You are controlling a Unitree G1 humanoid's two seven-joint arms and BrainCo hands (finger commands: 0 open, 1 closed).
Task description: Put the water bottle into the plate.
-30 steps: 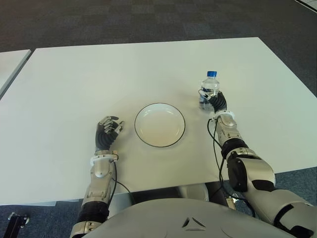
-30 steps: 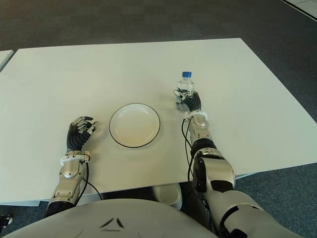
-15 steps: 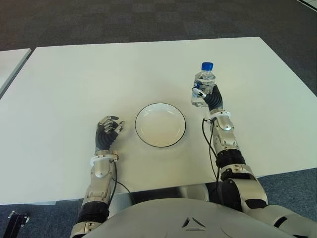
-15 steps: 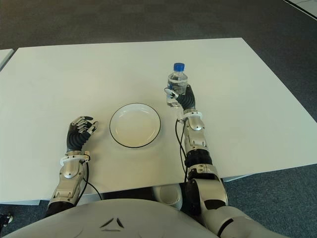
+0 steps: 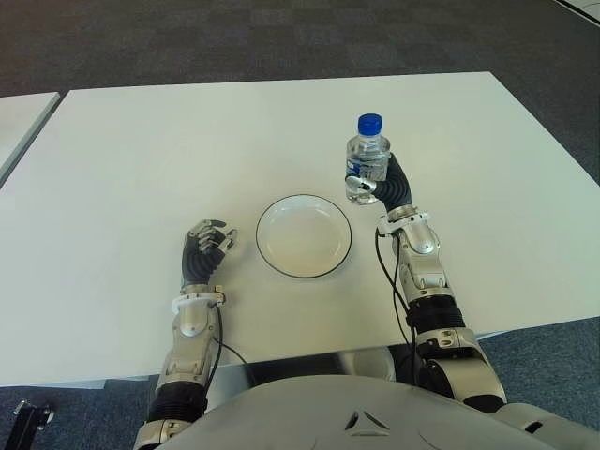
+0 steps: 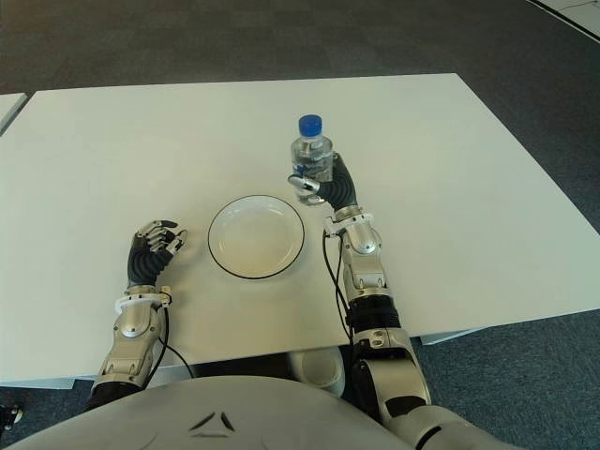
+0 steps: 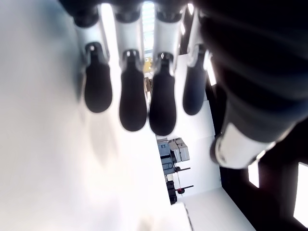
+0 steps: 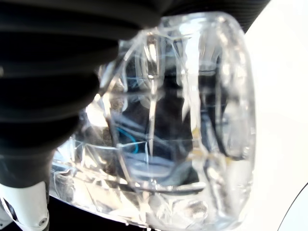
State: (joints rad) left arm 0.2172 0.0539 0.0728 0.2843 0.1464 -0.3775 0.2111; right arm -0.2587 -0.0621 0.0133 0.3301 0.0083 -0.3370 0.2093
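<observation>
My right hand (image 5: 373, 185) is shut on a clear water bottle (image 5: 367, 157) with a blue cap, holding it upright above the table, just right of and beyond the plate. The bottle's ribbed clear body (image 8: 178, 125) fills the right wrist view between my fingers. The white plate (image 5: 277, 260) with a thin dark rim lies in the middle of the white table (image 5: 141, 159) with nothing in it. My left hand (image 5: 203, 248) shows left of the plate with its fingers curled and nothing in them.
The white table reaches well beyond the plate on all sides. A second table's edge (image 5: 23, 117) shows at the far left. Dark carpet (image 5: 281, 37) lies beyond the far edge.
My right hand has lifted the bottle off the table and carried it left toward the plate. The left hand has not moved.
</observation>
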